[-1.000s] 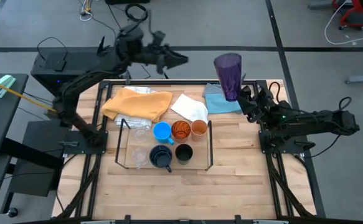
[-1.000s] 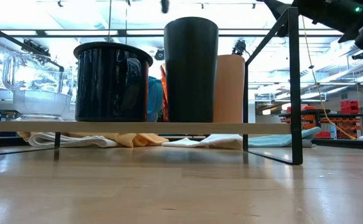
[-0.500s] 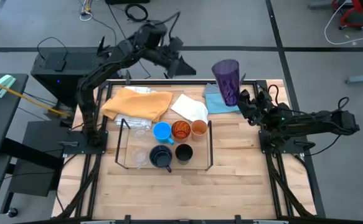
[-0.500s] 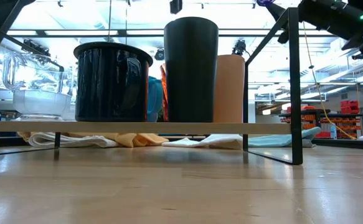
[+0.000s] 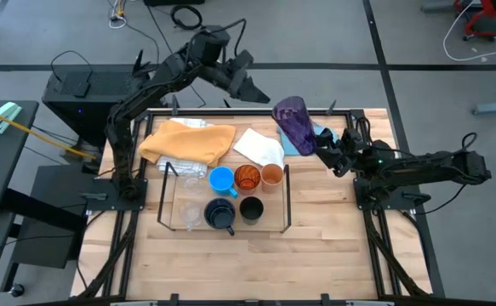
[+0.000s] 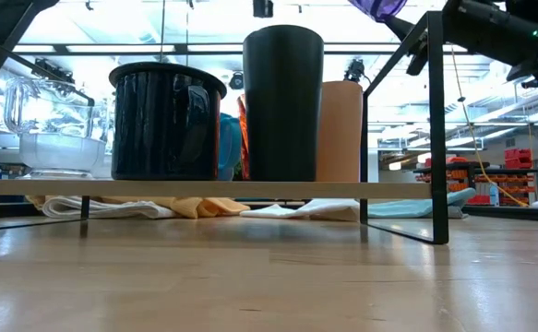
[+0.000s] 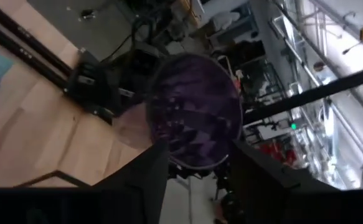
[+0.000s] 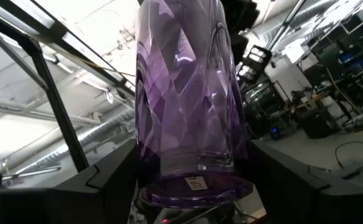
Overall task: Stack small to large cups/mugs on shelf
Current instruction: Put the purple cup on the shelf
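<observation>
The right arm reaches in from the table's right edge, stretched low and nearly level toward the middle. Its right gripper (image 5: 322,150) holds the purple tumbler (image 5: 296,124) by its base, the fingers spread wide around it, one on each side. The tumbler is lifted off the table and tilted, its open mouth leaning up and toward the left arm, above the far right part of the table and over the light blue cloth (image 5: 292,143). In the right wrist view the tumbler (image 8: 190,99) fills the space between the two dark fingers (image 8: 103,186).

The left arm rises from its base at the table's left side, bends at the elbow and stretches out past the far edge of the table. Its left gripper (image 5: 252,83) is raised high and points toward the tumbler's mouth, close to it but not touching. The fingers are parted and hold nothing; in the left wrist view the tumbler's mouth (image 7: 197,112) shows between them.

The shelf (image 5: 287,197) stands in the middle of the table, apart from both grippers. On it stand the light-blue mug (image 5: 221,180), the amber tumbler (image 5: 247,178) and the small orange cup (image 5: 271,175) in a far row, and the navy mug (image 5: 220,216) and black cup (image 5: 251,208) in a near row, with clear cups (image 5: 191,213) at the left end. A yellow cloth (image 5: 188,141) and a white cloth (image 5: 259,148) lie just beyond the shelf.
</observation>
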Tool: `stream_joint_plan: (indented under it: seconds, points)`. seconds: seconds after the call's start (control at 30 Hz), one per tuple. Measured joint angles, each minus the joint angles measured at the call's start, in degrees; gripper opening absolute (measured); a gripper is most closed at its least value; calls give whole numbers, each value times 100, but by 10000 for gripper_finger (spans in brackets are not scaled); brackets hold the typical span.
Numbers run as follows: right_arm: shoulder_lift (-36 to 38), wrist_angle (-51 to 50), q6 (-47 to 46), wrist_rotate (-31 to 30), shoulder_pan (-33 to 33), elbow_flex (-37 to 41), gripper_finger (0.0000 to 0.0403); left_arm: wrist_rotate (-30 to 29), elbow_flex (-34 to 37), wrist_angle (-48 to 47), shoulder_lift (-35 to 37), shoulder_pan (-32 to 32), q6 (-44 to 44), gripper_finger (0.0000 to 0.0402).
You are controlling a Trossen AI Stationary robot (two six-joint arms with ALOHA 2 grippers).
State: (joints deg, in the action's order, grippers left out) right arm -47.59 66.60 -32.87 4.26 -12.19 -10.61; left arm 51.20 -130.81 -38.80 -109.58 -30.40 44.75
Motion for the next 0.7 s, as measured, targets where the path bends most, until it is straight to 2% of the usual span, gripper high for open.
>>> stream_joint_plan:
  seconds: [0.13,0.3,0.7]
  points:
    - [0,-76,-60,39,0,0,272,52,0,-569,2,-160,68,187]
    - [0,-78,-66,44,0,0,272,22,4,-1738,-45,-234,-705,179]
    - [0,-359,-209,39,0,0,272,-52,5,-1468,-48,-93,-663,174]
